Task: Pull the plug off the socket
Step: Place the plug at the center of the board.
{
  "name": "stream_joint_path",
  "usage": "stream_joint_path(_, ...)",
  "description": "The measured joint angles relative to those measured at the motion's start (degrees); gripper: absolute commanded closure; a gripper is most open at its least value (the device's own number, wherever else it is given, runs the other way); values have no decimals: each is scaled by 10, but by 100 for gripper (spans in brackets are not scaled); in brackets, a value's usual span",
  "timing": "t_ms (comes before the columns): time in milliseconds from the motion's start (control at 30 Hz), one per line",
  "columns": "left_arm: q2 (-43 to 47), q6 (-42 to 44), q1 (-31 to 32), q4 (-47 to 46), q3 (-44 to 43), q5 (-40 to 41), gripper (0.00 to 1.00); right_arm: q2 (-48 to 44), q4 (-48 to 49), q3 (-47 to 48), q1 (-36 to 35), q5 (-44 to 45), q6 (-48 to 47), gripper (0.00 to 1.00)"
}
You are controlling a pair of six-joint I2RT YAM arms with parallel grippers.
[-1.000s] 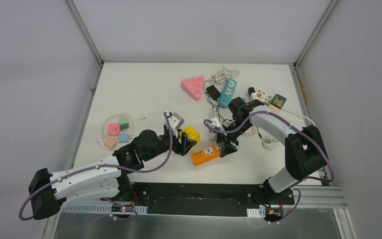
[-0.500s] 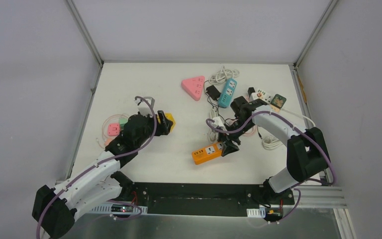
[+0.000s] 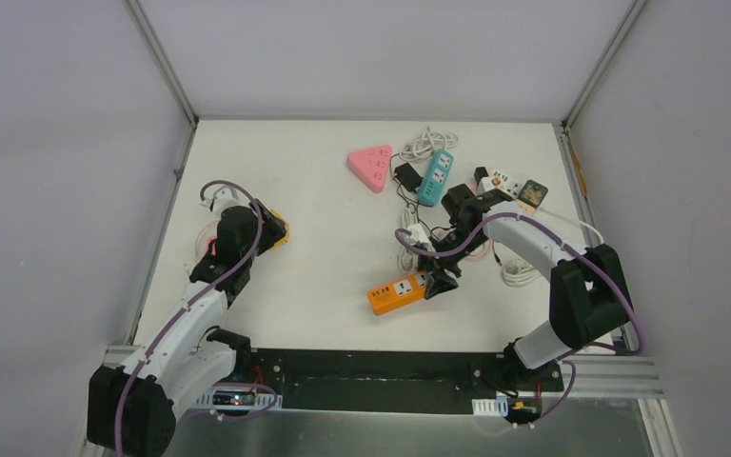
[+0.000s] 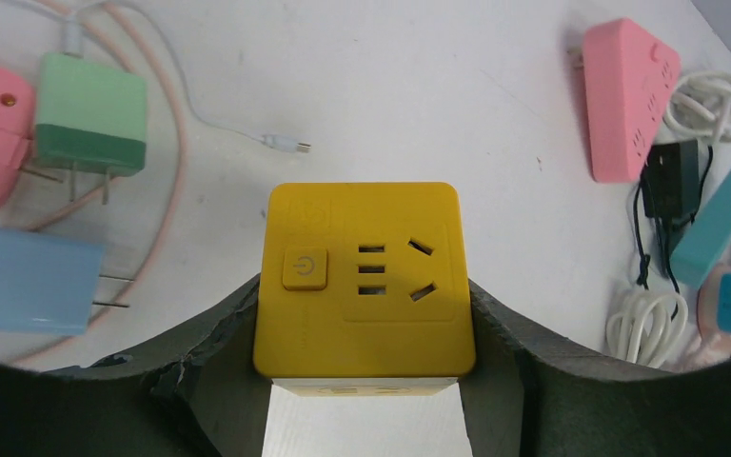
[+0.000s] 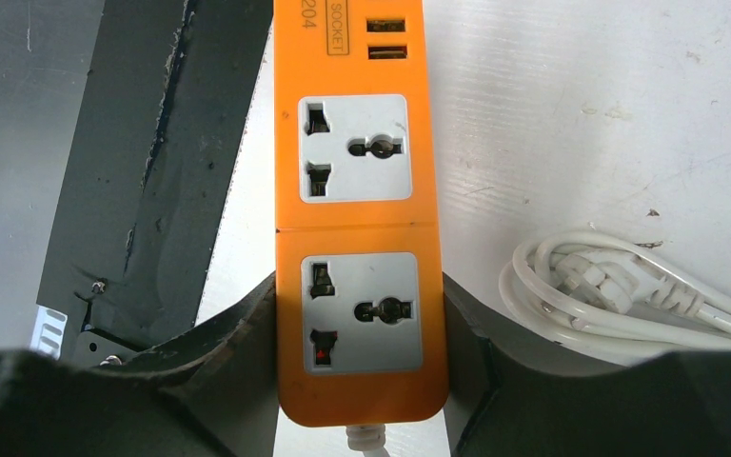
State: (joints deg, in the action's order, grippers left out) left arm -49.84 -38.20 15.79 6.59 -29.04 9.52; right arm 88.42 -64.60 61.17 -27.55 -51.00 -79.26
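**Ana:** Top camera first. The left hand (image 3: 265, 234) was out at the left of the counter (image 3: 343, 190), clenched on the yellow cube adapter (image 3: 274, 231). The right hand (image 3: 435, 282) was grasping one end of the orange power strip (image 3: 398, 292), well apart from the cube.

**Ben:** So plug and socket looked parted, I'd say.

**Ana:** Left wrist camera now. The cube was pinched on two opposite flat sides. Beyond it lay a green charger (image 4: 90, 124), a blue adapter (image 4: 33, 281) and a pink triangular strip (image 4: 628, 95).

**Ben:** How would it handle?

**Ana:** Hard, glossy plastic, probably light. It was stiff enough to take a squeeze, but those smooth faces could slip, so the flat sides seemed the right hold. The power button (image 4: 306, 269) carried a power symbol. There was a faint embossed mark above it, too pale to read.

**Ben:** And the right wrist camera?

**Ana:** The strip was clasped across its narrow width at the cord end, and both outlets were empty. A label read "SOCKET", with "204" beside it, cut off by the frame edge. The two USB ports (image 5: 386, 38) sat just past that, and a coiled white cable (image 5: 609, 290) lay alongside.

**Ben:** It was a rigid bar and likely light, so it would lift with any plug unless held down.
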Motion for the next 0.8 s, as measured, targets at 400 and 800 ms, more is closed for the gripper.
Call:
stream_joint_path(400, -54, -122, -52, 119, -16, 70, 93, 0, -1, 0, 0, 0, -2, 100)
stream_joint_path(800, -95, -157, -96, 128, -26, 49, 68, 0, -1, 0, 0, 0, -2, 100)
